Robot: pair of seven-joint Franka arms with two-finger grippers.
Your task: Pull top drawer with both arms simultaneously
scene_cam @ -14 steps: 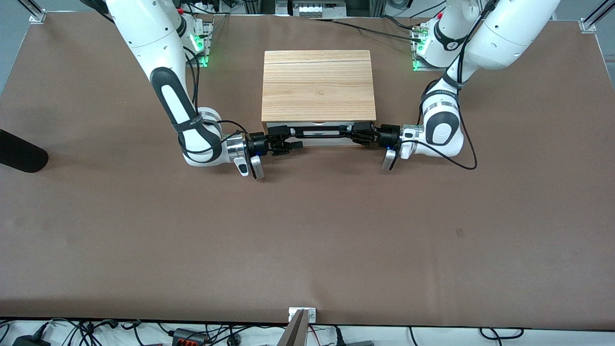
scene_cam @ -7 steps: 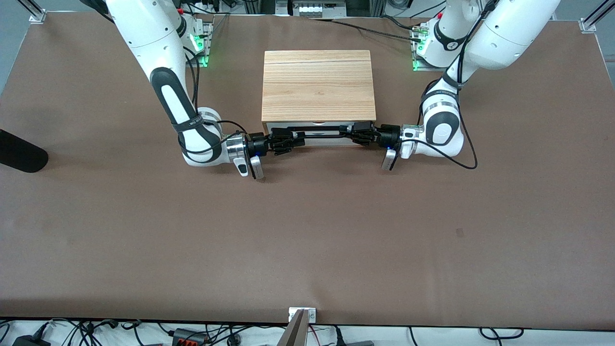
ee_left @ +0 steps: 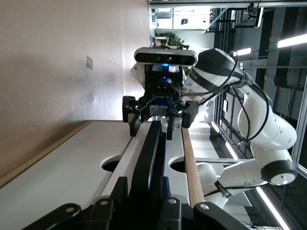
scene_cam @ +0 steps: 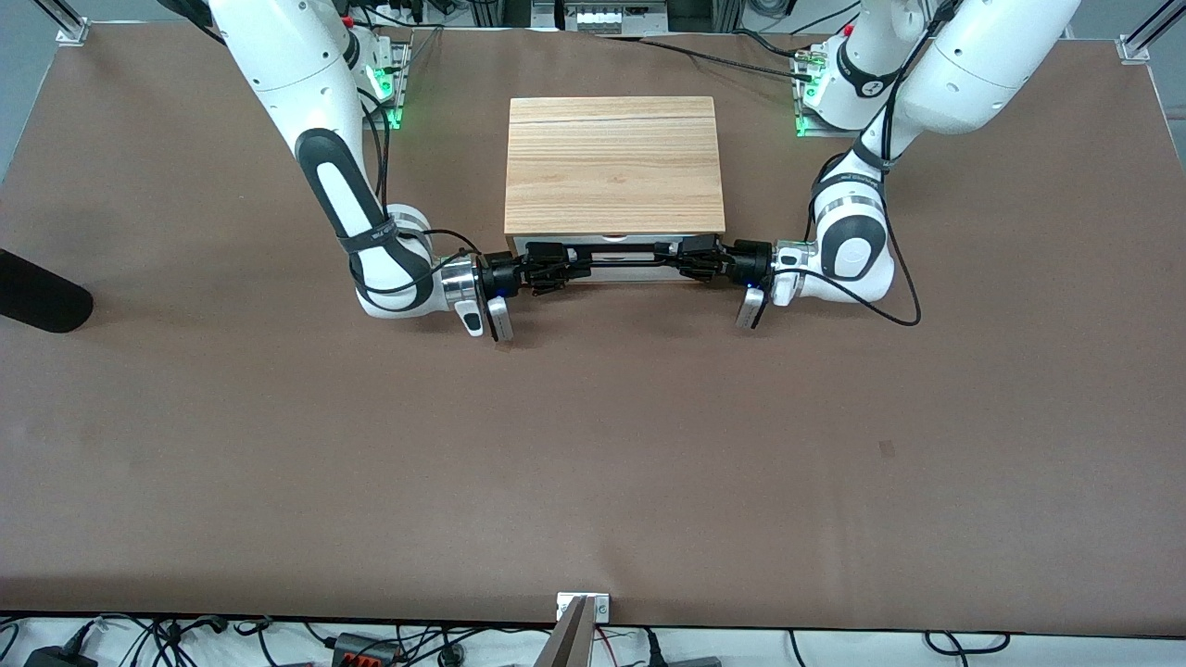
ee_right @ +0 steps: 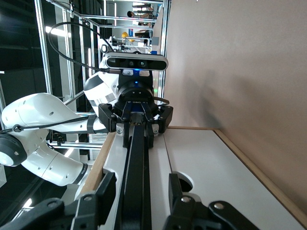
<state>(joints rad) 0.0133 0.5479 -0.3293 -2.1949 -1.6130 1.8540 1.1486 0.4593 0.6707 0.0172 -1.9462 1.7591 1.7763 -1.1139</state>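
The top drawer (scene_cam: 593, 246) shows its white front under the wooden cabinet top, and it looks closed. Its long black bar handle (scene_cam: 616, 263) runs across that front. My left gripper (scene_cam: 690, 255) is at the handle's end toward the left arm and is shut on the bar (ee_left: 151, 153). At the other end of the handle, my right gripper (scene_cam: 547, 266) has a finger on each side of the bar (ee_right: 136, 167). A gap shows between the bar and one finger (ee_right: 175, 189). Each wrist view shows the other gripper along the handle.
The light wood cabinet (scene_cam: 613, 162) stands midway between the two arm bases. A black object (scene_cam: 37, 292) lies at the table's edge toward the right arm's end. Brown table surface stretches in front of the drawer.
My right gripper's fingers have narrowed around the handle and its wrist has shifted slightly toward the drawer. The left gripper and the drawer have not moved.
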